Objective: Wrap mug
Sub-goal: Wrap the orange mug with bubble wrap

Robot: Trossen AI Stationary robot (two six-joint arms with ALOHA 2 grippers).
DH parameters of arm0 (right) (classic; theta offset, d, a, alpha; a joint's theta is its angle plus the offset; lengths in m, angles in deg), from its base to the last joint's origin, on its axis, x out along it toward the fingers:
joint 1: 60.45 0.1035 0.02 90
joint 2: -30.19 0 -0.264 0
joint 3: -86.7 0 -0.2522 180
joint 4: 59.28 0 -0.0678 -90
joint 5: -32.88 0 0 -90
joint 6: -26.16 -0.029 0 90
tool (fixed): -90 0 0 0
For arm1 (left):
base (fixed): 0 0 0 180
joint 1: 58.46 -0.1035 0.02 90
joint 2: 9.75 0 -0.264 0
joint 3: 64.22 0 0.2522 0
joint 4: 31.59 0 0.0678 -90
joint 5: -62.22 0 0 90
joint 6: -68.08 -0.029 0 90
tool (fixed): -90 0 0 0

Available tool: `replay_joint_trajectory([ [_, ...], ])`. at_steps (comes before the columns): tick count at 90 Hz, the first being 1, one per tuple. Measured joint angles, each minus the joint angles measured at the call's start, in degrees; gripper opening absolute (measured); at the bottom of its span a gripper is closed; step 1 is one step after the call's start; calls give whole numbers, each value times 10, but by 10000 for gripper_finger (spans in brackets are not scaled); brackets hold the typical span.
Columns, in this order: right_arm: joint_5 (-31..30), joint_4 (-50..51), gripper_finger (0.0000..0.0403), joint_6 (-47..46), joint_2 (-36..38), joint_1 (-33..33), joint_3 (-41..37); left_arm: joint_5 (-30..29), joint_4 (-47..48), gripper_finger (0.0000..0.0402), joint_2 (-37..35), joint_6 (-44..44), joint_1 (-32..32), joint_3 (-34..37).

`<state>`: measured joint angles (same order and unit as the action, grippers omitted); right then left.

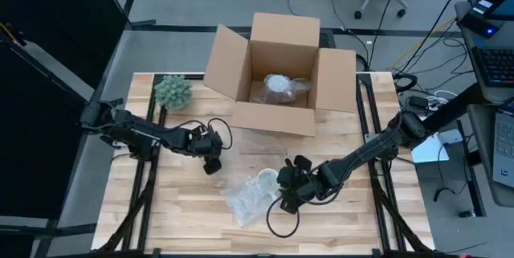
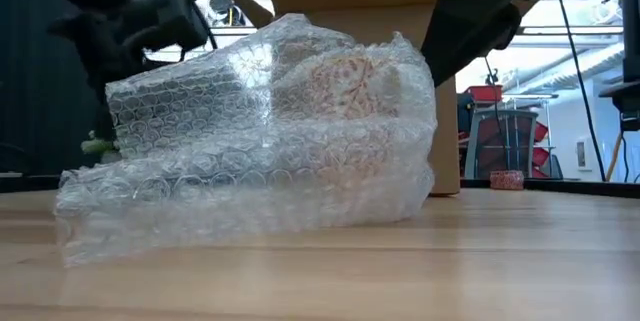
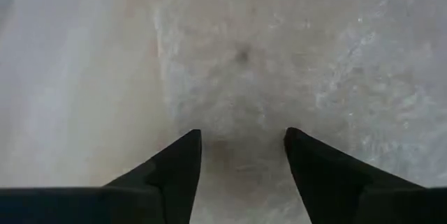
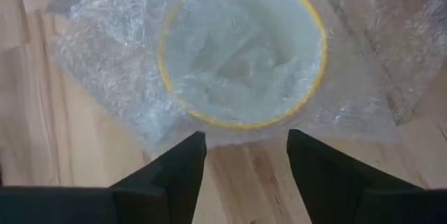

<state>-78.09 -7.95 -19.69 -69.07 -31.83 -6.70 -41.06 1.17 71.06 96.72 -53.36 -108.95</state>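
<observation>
Setting: wooden slatted bench (image 1: 193, 210) under an overhead camera, office floor, cables and a chair beyond it.
Mug: stood upright at the front centre of the bench, inside bubble wrap; mug (image 4: 244, 49) seen through the film as a pale body with a yellow rim, mouth turned toward the right wrist camera; in the low view the mug (image 2: 345, 86) showed a speckled pattern.
Bubble wrap: bubble wrap (image 1: 250, 198) loosely bunched over and around the mug, edges splayed flat on the wood, not closed.
Handling, mug: judged rigid, fairly heavy, breakable, apt to roll on its side; best steadied by the rim or body through the film.
Handling, wrap: judged light, soft, slippery, springy; best taken at a loose free edge.
Right pincer: right pincer (image 1: 289, 190) just beside the bundle's right side, fingers spread, nothing between them, pointed at the mug's mouth.
Left pincer: left pincer (image 1: 212, 164) near the bundle, behind and to its left, fingers spread over a clear sheet (image 1: 257, 141) on the bench; contact could not be told.
Box: open cardboard box (image 1: 277, 73) at the back, holding another wrapped item (image 1: 279, 85).
Other: green plant-like object (image 1: 173, 91) at the back left.
</observation>
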Motion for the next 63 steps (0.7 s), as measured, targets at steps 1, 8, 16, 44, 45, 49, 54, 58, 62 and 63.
replay_joint_trajectory([
  [1,0,0,190,0,0,0,0,0,-4,192,0,4,0,3],
  [8,0,0,190,0,0,0,0,0,-29,187,-2,18,0,21],
  [16,0,0,190,1,0,0,0,-1,-41,183,-2,24,0,27],
  [44,-1,0,190,8,0,-2,0,6,-40,182,-4,25,3,20],
  [45,-1,0,190,9,0,-2,0,6,-39,182,-3,25,4,19],
  [49,-4,0,190,11,0,-2,0,9,-34,182,-3,25,7,12],
  [54,-4,0,190,11,0,-2,0,17,-25,182,-2,22,10,3],
  [58,-5,0,190,11,0,-2,0,22,-10,182,-6,19,12,-4],
  [62,-5,0,190,11,0,-2,0,23,9,182,-12,14,14,-11],
  [63,-5,0,190,11,0,-2,0,23,14,182,-13,14,14,-13],
])
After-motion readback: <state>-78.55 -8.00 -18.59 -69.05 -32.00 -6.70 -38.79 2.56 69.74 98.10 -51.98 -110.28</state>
